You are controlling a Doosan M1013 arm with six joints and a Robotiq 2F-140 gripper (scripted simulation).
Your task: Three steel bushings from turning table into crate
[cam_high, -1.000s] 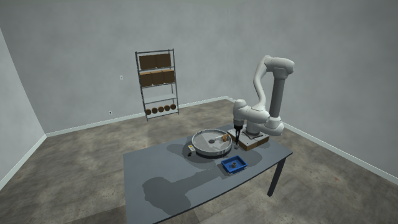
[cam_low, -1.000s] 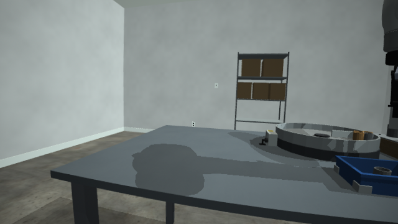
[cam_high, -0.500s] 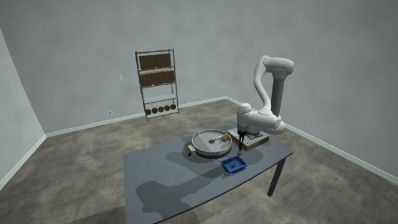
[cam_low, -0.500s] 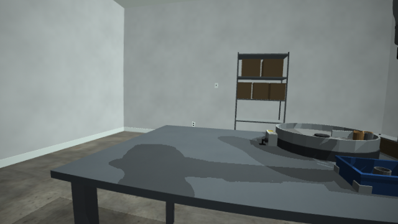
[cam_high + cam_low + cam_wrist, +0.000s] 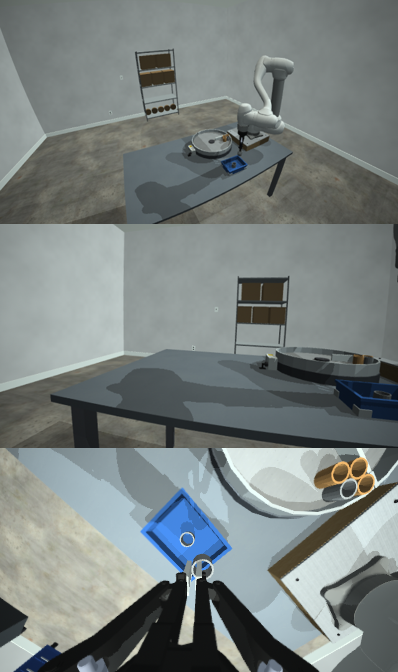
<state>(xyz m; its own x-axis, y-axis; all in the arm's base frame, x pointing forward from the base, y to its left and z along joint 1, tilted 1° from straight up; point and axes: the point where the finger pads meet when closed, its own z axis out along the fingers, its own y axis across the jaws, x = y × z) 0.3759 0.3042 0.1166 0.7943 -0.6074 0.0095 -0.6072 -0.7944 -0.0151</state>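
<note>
While one steel bushing point(image 5: 202, 569) is pinched in near-closed jaws point(image 5: 240, 150), early release risks rim-strike and rolling.

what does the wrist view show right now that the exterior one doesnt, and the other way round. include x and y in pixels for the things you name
Only the wrist view: the tool's fingertips, shut on a steel bushing point(image 5: 239, 153) point(image 5: 202, 569), and the whole crate rim.

Only the exterior view: the shelf rack point(image 5: 137, 78) point(image 5: 236, 333) with brown boxes point(image 5: 157, 77) point(image 5: 260, 315).

Both: the blue crate point(image 5: 226, 168) point(image 5: 380, 412) point(image 5: 161, 550) with one bushing point(image 5: 234, 165) point(image 5: 382, 395) point(image 5: 187, 539) inside, and the turning table point(image 5: 209, 150) point(image 5: 326, 367) point(image 5: 280, 512).
</note>
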